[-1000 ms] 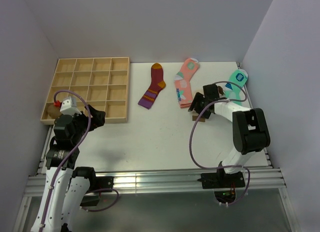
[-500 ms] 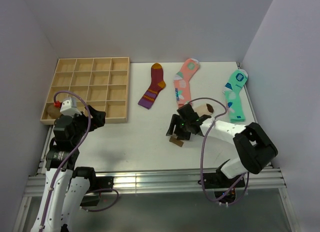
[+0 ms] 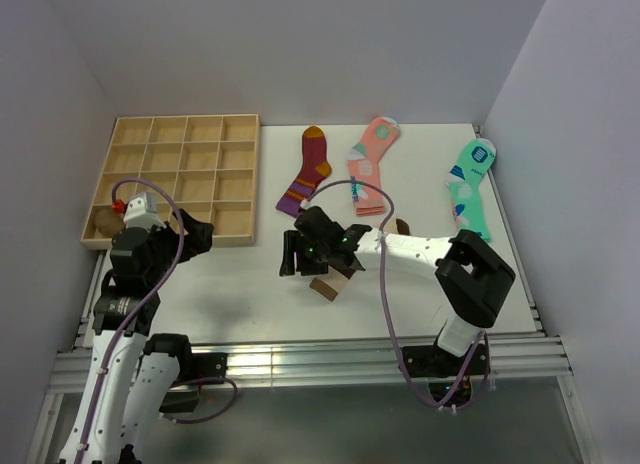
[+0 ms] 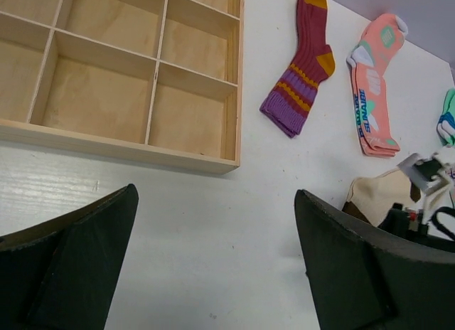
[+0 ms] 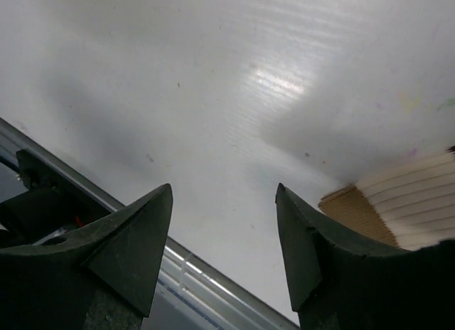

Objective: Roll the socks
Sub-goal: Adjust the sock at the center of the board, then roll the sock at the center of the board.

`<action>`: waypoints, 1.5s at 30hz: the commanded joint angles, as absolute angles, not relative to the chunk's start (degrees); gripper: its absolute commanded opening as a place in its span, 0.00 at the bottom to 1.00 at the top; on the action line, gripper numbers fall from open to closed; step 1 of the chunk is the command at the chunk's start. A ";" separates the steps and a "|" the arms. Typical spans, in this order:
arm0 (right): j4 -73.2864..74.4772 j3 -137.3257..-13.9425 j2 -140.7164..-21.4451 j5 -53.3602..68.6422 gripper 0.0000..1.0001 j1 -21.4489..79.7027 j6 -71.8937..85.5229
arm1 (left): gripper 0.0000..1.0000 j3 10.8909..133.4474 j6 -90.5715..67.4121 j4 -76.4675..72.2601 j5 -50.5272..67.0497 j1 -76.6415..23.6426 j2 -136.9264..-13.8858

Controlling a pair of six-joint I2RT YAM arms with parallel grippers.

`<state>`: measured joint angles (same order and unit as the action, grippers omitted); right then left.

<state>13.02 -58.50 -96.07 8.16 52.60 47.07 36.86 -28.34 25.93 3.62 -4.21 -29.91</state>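
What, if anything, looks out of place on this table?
The brown and beige socks lie bunched on the table beneath the right arm, while the maroon sock, pink sock and mint sock lie flat along the far edge.

Left gripper (image 4: 215, 193) agape; tray (image 4: 121, 148), striped sock (image 4: 302, 67), beige sock (image 4: 377, 191) beyond.

- We read this as a robotics lab cell: plain pale walls (image 3: 300, 44) box in a white surface (image 3: 250, 274).
- The left arm (image 3: 120, 294) and right arm (image 3: 478, 279) stand bolted to aluminium rails (image 3: 300, 362) at its near edge.
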 commanded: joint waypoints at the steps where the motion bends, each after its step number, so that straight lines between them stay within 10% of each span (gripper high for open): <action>1: 16.69 -61.00 -92.03 0.63 0.67 52.38 38.87 | 0.98 37.35 -29.35 23.56 4.74 -4.39 -31.46; 12: 17.76 -49.93 -83.94 -5.27 0.46 53.26 21.98 | 0.94 34.11 -41.30 23.47 14.24 -5.10 -34.63; 45: 13.89 -60.04 -94.93 -6.59 0.45 61.17 13.98 | 0.94 28.56 -47.20 19.51 0.26 -16.87 -40.61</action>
